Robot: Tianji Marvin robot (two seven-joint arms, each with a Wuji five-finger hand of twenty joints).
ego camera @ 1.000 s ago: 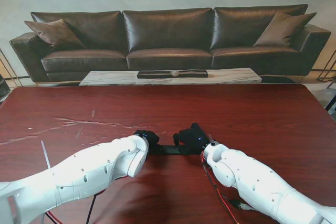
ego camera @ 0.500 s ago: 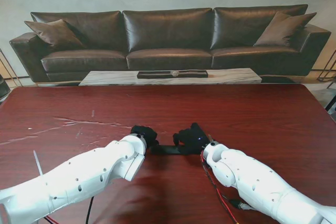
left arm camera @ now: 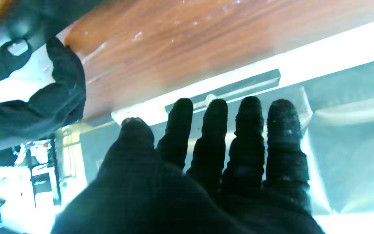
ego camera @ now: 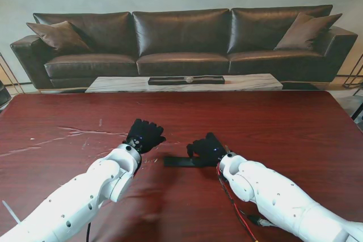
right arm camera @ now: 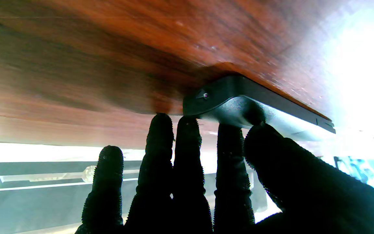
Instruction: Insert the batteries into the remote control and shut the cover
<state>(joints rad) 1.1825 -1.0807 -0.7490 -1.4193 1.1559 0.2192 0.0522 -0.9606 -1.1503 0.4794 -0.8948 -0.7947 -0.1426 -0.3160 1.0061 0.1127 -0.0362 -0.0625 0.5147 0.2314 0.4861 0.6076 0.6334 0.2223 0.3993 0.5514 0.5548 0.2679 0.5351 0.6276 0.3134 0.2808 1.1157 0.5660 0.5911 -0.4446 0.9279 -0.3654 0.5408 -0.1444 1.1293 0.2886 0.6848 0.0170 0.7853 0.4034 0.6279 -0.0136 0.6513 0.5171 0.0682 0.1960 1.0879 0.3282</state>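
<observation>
One hand, the right hand (ego camera: 207,150), rests its fingers (right arm camera: 161,136) on the near end of the remote control (ego camera: 182,161), which lies flat, long axis left-right, on the tabletop (ego camera: 283,123). Left hand (ego camera: 143,135) hovers spread and empty beside its other end.

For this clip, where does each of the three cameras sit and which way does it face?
Stand view: above the shoulders, looking down at the dark red wooden table toward a sofa; both white arms show.
Left wrist view: along the open black-gloved left hand, off the table's far edge.
Right wrist view: along the right hand, its fingers on the flat black remote control.
Shared: the stand view also shows the remote control and both hands.
</observation>
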